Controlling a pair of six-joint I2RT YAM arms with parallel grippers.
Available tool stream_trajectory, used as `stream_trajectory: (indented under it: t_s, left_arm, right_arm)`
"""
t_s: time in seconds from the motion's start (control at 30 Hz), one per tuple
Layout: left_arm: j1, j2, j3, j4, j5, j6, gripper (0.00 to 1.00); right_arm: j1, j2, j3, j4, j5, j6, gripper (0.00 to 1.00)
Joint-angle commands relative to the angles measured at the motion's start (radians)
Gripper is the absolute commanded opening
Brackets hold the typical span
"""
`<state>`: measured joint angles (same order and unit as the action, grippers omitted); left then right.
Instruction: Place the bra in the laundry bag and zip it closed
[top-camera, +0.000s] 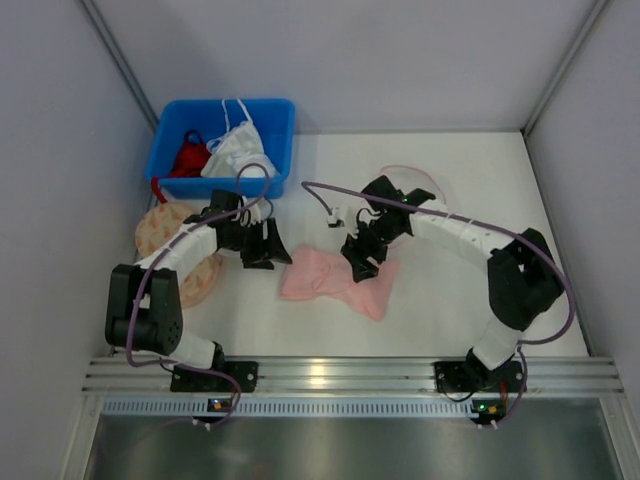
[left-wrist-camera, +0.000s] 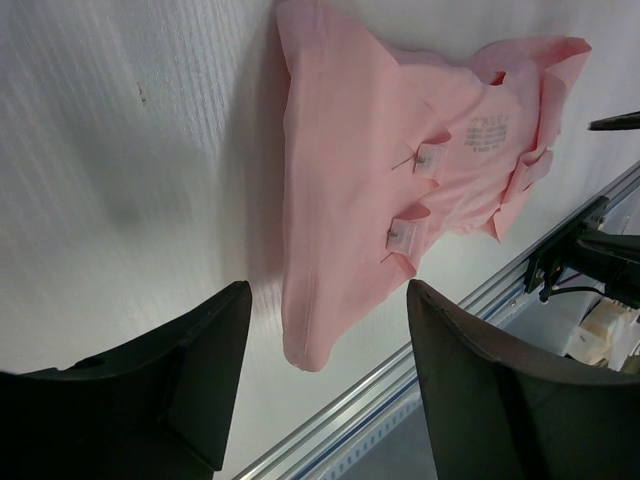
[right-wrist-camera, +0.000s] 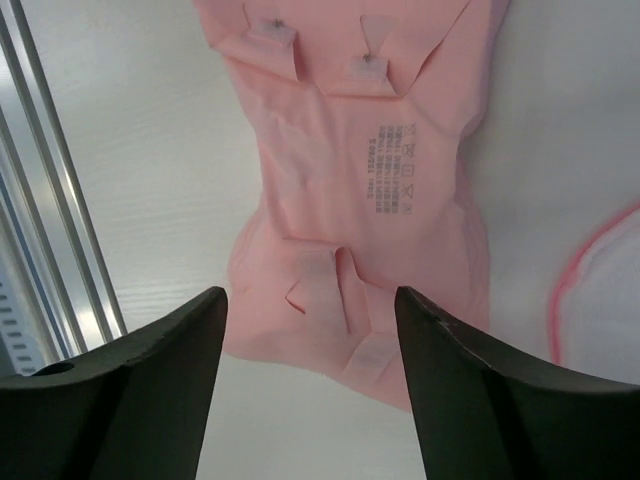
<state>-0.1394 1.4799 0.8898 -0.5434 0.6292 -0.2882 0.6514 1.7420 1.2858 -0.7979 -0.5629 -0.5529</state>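
**Step in hand: pickup of the bra; no grasp made yet.**
The right tool (right-wrist-camera: 310, 295) is released, jaws spread above the bra (right-wrist-camera: 350, 200) with nothing between them. The left tool (left-wrist-camera: 328, 295) is also released, at the bra's left end. The bra lies label side up on the desk (top-camera: 300, 330), between the arms. The laundry bag (top-camera: 405, 169) lies near it, farther right, partly behind the right arm. Next move, as judged: lower, clench on a fabric edge, carry to the bag. Whether the zip is open cannot be told.
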Motion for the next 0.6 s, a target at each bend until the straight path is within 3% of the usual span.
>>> stream_trajectory:
  t_s: [0.0, 0.17, 0.3, 0.57]
  left_arm:
    - [0.009, 0.016, -0.014, 0.0, 0.004, 0.017, 0.68]
    - [0.012, 0.054, -0.037, 0.031, 0.043, 0.02, 0.61]
    - [0.015, 0.085, -0.038, 0.063, 0.066, 0.004, 0.59]
    - [0.021, 0.108, -0.031, 0.118, 0.081, -0.032, 0.54]
  right_arm:
    - [-0.044, -0.183, -0.04, 0.078, -0.018, 0.112, 0.7]
    - [-0.228, -0.271, -0.176, 0.114, -0.08, 0.312, 0.7]
    - [-0.434, -0.246, -0.279, 0.115, -0.176, 0.395, 0.66]
    - [-0.495, -0.223, -0.525, 0.386, -0.272, 0.657, 0.7]
